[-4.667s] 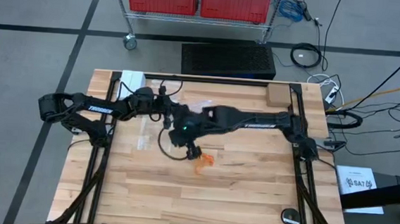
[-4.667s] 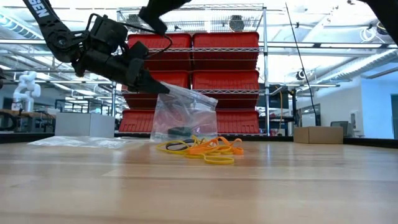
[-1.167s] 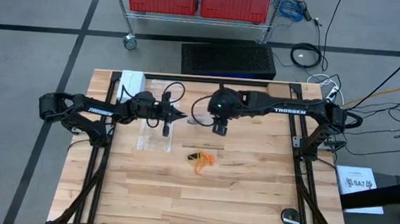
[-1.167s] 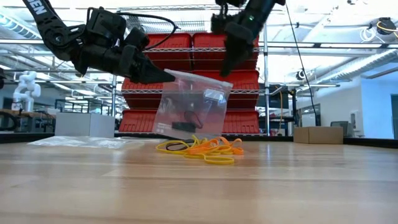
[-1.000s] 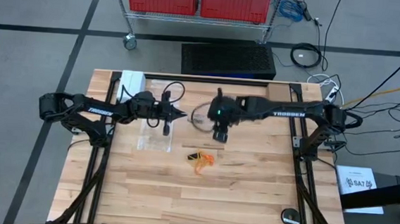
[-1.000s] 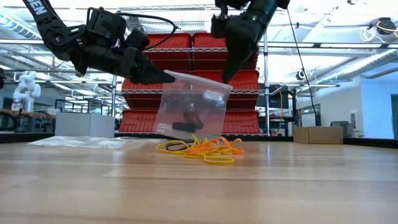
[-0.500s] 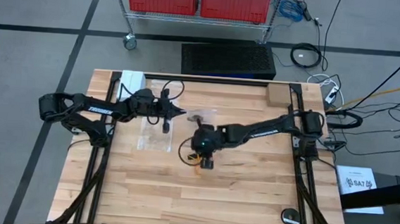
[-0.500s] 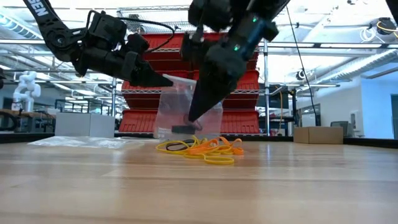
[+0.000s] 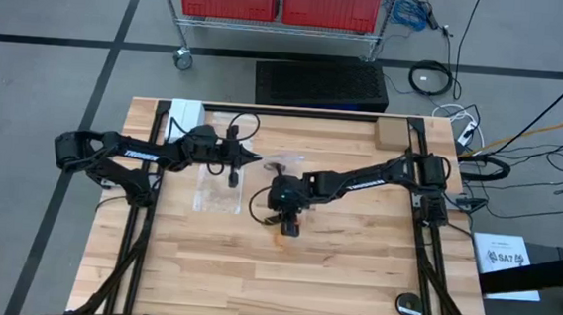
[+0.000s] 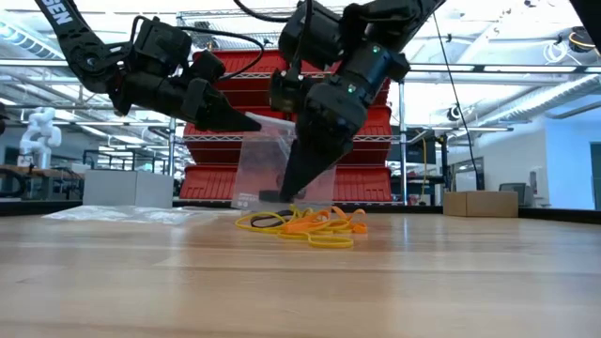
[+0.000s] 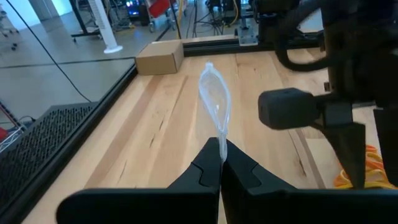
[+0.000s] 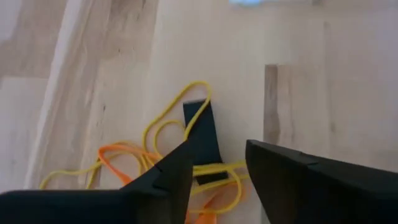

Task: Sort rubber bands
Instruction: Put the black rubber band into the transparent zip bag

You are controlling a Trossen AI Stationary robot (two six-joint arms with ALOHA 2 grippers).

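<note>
While the left pincer (image 10: pixel 255 121) stays pressed together on the rim of a clear plastic bag (image 10: pixel 272 160) held above the surface (image 9: pixel 353 272) at centre frame in the low view, the right pincer (image 12: pixel 214 165) points down with fingers apart over the rubber bands (image 10: pixel 305 225). These orange and yellow loops lie piled on the wood at lower centre, just beneath the bag.

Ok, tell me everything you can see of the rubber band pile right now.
The rubber bands lie in one loose, tangled heap flat on the wooden table, near its middle. They are thin loops, mostly orange and yellow, with a black one among them. The right gripper points down over the heap with its fingers apart; I cannot tell whether it touches a band. A clear bag hangs just behind.
</note>
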